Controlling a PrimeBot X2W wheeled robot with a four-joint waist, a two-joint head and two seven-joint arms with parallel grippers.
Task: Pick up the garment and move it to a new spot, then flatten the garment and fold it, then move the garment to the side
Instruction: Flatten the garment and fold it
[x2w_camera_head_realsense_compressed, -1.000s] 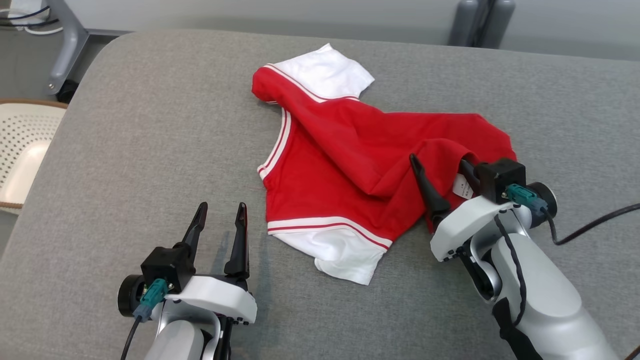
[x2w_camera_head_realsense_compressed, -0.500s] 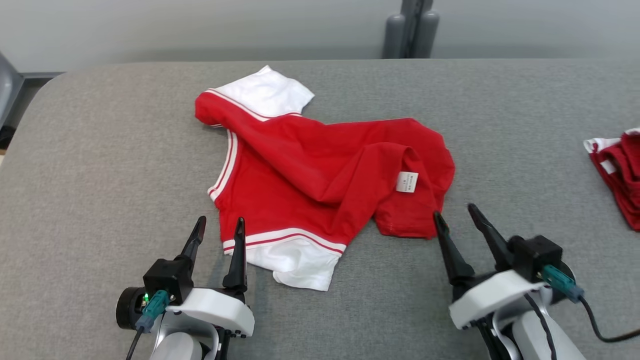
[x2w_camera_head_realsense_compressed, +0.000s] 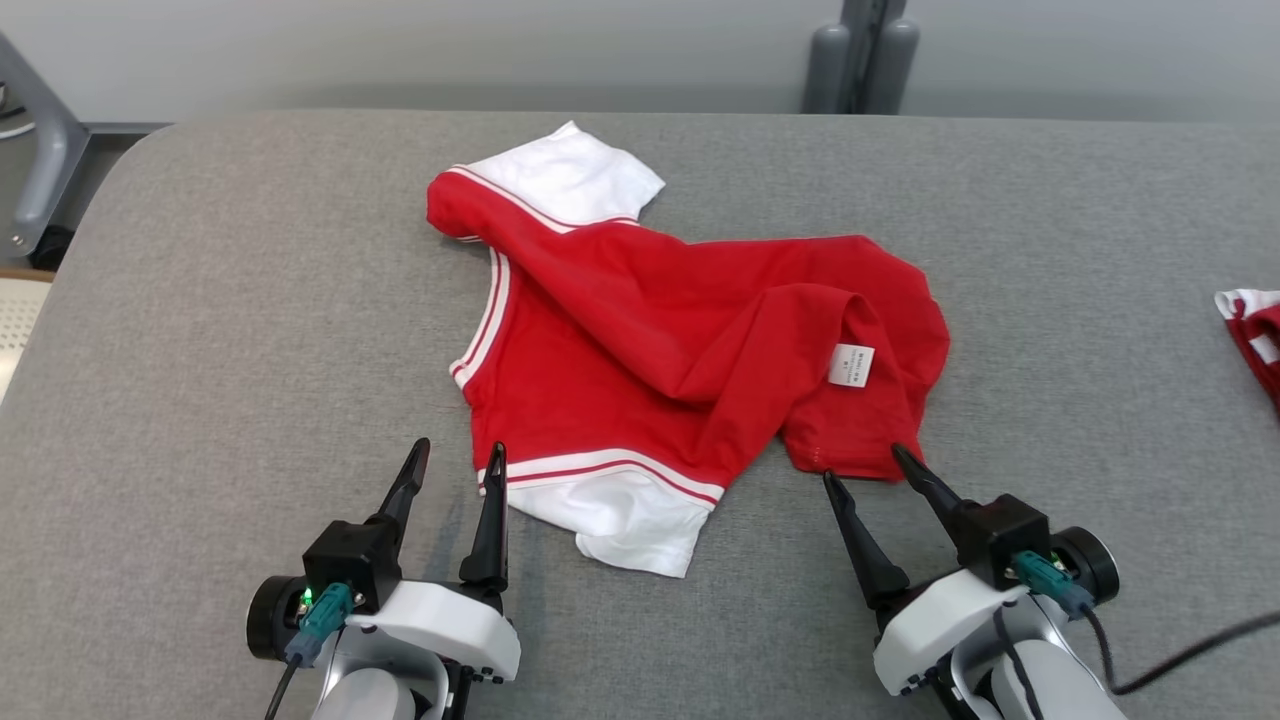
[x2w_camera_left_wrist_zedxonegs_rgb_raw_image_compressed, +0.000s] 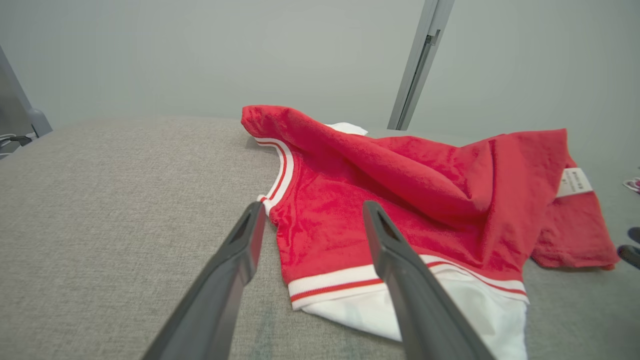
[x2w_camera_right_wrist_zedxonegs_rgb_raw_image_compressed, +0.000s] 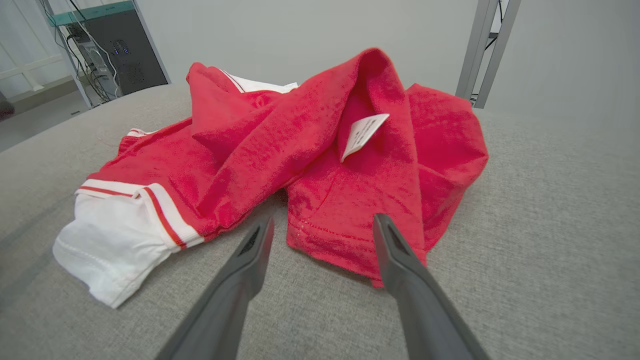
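The grey fabric-covered table (x2w_camera_head_realsense_compressed: 250, 300) runs across the whole workspace. The red short-sleeved shirt with white sleeves and striped trim (x2w_camera_head_realsense_compressed: 600, 330) lies near its middle, crumpled. One white sleeve points to the far side and the other toward the robot, and the lower body is thrown back over the chest in a thick diagonal ridge.

Both arms are at the near edge, the right one moving in toward the hem. The left gripper (x2w_camera_head_realsense_compressed: 460, 446) has its fingers spread and holds nothing; it sits just beside the near sleeve's striped band. The right gripper (x2w_camera_head_realsense_compressed: 862, 464) is also spread and empty, with its tips just short of the stitched hem of the turned-over flap.

The shirt looks set down, so flattening seems to be the step in hand, and it should start with that flap. The right gripper should pinch a single layer at the hem corner, not the whole bunch. It should then draw the hem low and outward to the robot's right, away from the collar, until the ridge unrolls. The left gripper can pin or grip the near sleeve seam so the shirt does not slide along. Lifting high risks dragging the whole garment.

A second red-and-white garment (x2w_camera_head_realsense_compressed: 1255, 330) lies at the right edge of the table, so the pull should stop short of it. The small white care label (x2w_camera_head_realsense_compressed: 851, 364) faces up, which shows the inside of the cloth is exposed there; once it is hidden, the flap has turned over properly
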